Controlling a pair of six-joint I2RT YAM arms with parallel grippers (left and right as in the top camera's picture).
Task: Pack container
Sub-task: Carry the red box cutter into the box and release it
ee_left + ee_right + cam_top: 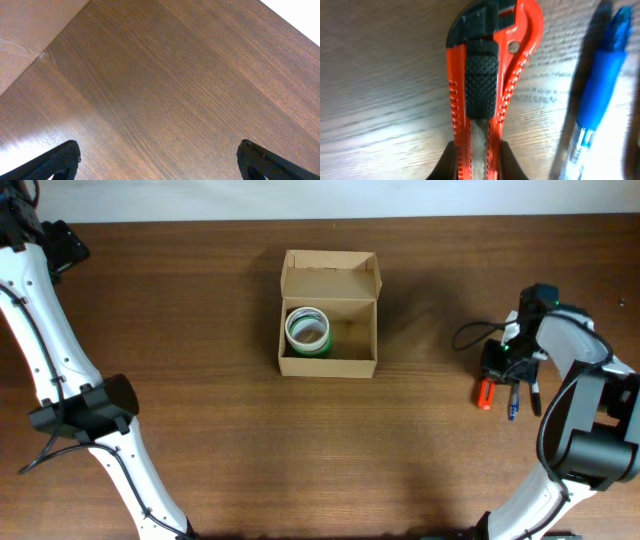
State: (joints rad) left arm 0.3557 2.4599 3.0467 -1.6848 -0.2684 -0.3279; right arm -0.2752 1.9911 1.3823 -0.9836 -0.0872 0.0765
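Note:
The tan cardboard container (pixel 328 315) stands open at the table's middle back, its flap lid folded back. A green and white tape roll (pixel 307 330) lies in its left half. My right gripper (pixel 493 376) is at the right side of the table, shut on a red utility knife (pixel 487 85) that rests on the wood; its red end shows in the overhead view (pixel 485 394). My left gripper (pixel 159 160) is open and empty over bare wood; in the overhead view it is at the far left, near the top.
A blue pen (pixel 595 95) lies just right of the knife; it also shows in the overhead view (pixel 513 402) with a dark pen (pixel 534 396) beside it. A black cable (pixel 475 332) loops near the right arm. A cardboard sheet (pixel 25 35) fills the left wrist view's upper left.

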